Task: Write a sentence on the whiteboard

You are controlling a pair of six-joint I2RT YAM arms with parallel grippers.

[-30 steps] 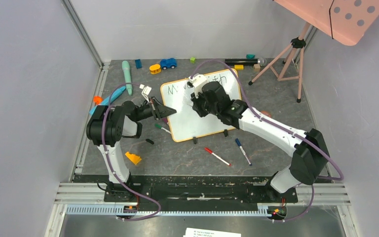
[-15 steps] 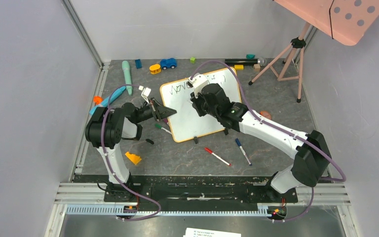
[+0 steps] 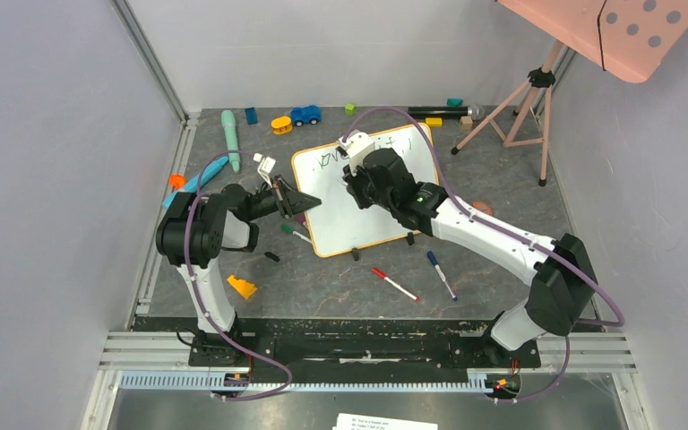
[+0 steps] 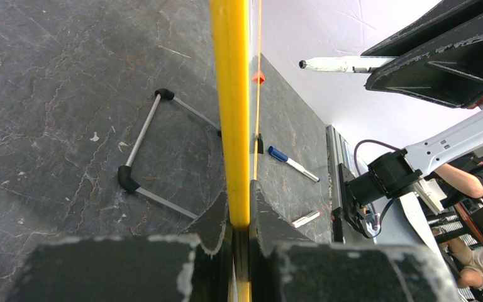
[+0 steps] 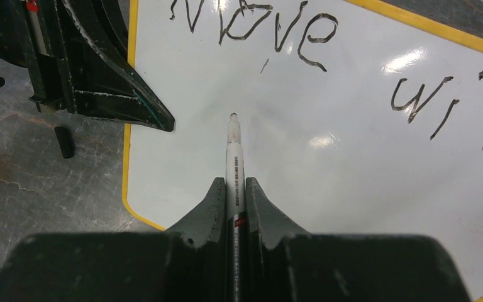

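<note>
From above we see the whiteboard (image 3: 363,228) propped up at a tilt mid-worktop (image 3: 340,296), its long axis running left to right with the right end a little farther off. The right arm covers only the middle of the sentence (image 3: 327,159).

The right wrist view shows the words: "Move" at the board's far-left corner and "wit" further right. There the right gripper (image 5: 233,189) has its jaws clamped on a white marker (image 5: 233,154). The marker's long axis points away from the wrist toward that row, its tip short of "Move". Whether the tip touches the board we cannot tell.

The left wrist view shows the left gripper (image 4: 239,204), jaws clamped on the board's yellow-orange frame at its left edge, seen edge-on.

A red marker (image 3: 394,284) and a blue-capped marker (image 3: 441,274) lie near the board's near side. A green-capped marker (image 3: 294,233) lies just beside the left gripper, and a yellow block (image 3: 242,287) nearer that arm's base.
</note>
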